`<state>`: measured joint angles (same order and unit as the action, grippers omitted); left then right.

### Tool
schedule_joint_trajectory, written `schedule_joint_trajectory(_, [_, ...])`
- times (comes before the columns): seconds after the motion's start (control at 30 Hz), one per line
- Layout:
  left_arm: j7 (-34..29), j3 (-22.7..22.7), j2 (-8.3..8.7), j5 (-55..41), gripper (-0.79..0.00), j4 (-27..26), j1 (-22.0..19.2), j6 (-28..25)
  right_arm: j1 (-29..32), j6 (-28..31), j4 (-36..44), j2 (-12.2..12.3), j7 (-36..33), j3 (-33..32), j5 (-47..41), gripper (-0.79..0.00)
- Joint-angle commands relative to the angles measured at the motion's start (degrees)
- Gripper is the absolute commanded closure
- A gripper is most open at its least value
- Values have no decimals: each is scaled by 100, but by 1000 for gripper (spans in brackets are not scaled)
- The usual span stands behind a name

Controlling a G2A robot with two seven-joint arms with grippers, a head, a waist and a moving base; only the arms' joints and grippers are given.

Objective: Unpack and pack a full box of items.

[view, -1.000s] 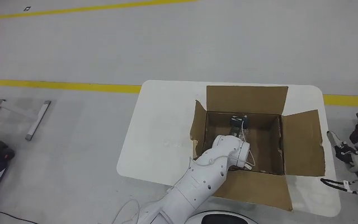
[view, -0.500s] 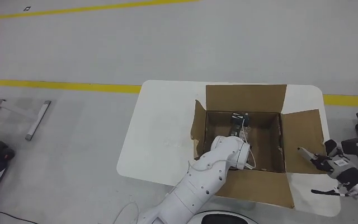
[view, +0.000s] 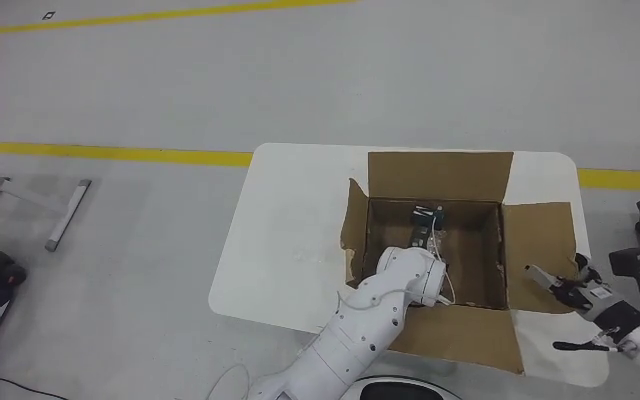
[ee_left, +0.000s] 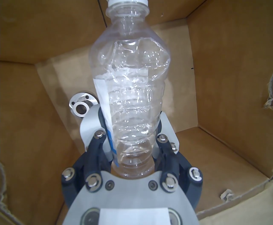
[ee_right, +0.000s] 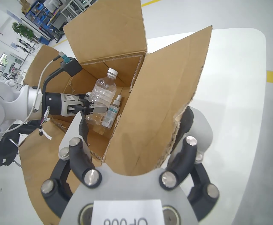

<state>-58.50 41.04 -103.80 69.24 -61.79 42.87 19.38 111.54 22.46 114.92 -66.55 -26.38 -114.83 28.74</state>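
While the left end effector (ee_left: 130, 127) sits down inside the open cardboard box (view: 440, 178), it is clamped tight on the lower body of a clear plastic bottle (ee_left: 130, 74), white cap up, just beside a small spray bottle (ee_right: 112, 114) in the box. Over on the other side, the right end effector (ee_right: 137, 125) is spread wide, holding nothing, straddling the box's right flap. The box stands on a white, round-cornered bench (view: 290, 230). Around it there's grey floor (view: 150, 80) with a yellow line (view: 120, 153), and shelving (ee_right: 40, 8) and potted plants (ee_right: 22, 29) far behind.
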Motion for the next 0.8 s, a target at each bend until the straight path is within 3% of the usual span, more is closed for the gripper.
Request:
schedule_joint_trajectory(0.0, [-9, 4, -8, 23, 0, -1, 6, -19, 13, -26, 30, 5, -71, -55, -111, -203])
schedule_joint_trajectory(0.07, [-17, 3, -17, 63, 0, -11, 11, -24, 35, 43, 42, 11, -100, -86, -149, -132])
schedule_joint_trajectory(0.1, [-22, 5, -21, 79, 0, -20, 14, -25, 46, 47, 47, 11, -99, -99, -159, -40])
schedule_joint_trajectory(0.13, [-26, 7, -25, 102, 0, -36, 17, -26, 57, 43, 50, 11, -88, -106, -164, 0])
schedule_joint_trajectory(0.77, [-66, 42, -35, 274, 0, -148, 113, -30, 43, -47, 94, 6, 50, -91, -84, 0])
